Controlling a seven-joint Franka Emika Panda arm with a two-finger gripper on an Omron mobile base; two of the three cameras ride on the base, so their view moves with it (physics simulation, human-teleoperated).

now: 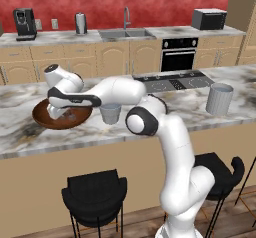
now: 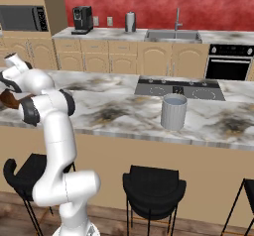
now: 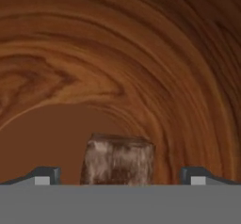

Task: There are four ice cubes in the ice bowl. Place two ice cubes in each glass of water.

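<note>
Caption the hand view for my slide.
Open fingers straddle an ice cube lying in the wooden bowl.

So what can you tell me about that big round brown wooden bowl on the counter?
The wide, shallow bowl of dark reddish-brown wood sits on the marble counter, left of the shorter grey-blue tumbler. Close up, curved wood grain rings its inside. The robot's open gripper reaches down into it, fingertips either side of one small translucent ice cube lying on the bottom.
</note>
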